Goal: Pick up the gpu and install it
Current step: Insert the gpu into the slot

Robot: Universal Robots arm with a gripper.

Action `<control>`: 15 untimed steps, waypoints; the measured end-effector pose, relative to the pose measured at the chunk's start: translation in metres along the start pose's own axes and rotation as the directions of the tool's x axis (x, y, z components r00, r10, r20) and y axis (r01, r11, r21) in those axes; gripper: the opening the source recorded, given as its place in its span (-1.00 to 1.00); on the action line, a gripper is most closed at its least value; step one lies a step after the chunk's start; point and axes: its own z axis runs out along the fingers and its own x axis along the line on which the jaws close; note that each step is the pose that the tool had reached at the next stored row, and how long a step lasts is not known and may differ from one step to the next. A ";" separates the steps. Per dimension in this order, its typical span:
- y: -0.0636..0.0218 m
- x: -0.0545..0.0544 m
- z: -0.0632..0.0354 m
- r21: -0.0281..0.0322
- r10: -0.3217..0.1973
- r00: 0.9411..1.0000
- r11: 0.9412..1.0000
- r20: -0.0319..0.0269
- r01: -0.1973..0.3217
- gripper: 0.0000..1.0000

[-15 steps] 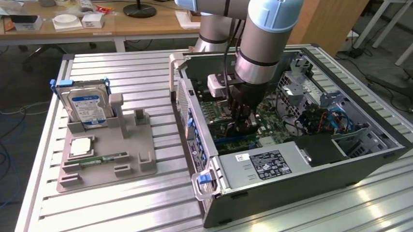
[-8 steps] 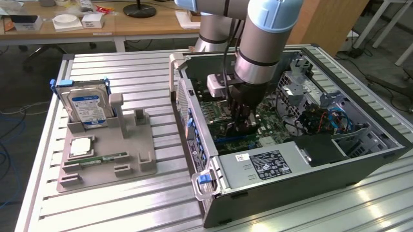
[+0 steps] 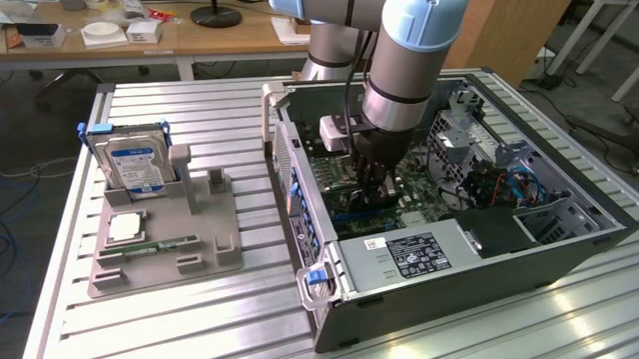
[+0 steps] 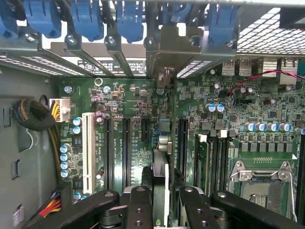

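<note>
Hand (image 4: 165, 198) inside the open computer case (image 3: 450, 299), closed narrowly on the gpu (image 4: 160, 181), held edge-on over the motherboard's (image 4: 128, 95) expansion slots; pick-up done; seating and release apparently remain.

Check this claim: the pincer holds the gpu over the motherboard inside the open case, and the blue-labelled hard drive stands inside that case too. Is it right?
Not quite. The exterior view shows the hard drive standing outside the case, in the gray holder at that view's left. The rest holds: the pincer holds the gpu over the motherboard inside the open case.
</note>
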 end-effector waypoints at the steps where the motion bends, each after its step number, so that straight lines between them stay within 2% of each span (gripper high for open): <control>1: 0.0000 0.000 0.0000 0.000 0.000 1.000 1.000 0.000 0.000 -0.47; 15: 0.0020 0.000 0.0002 0.000 -0.003 1.000 1.000 0.000 0.003 -0.47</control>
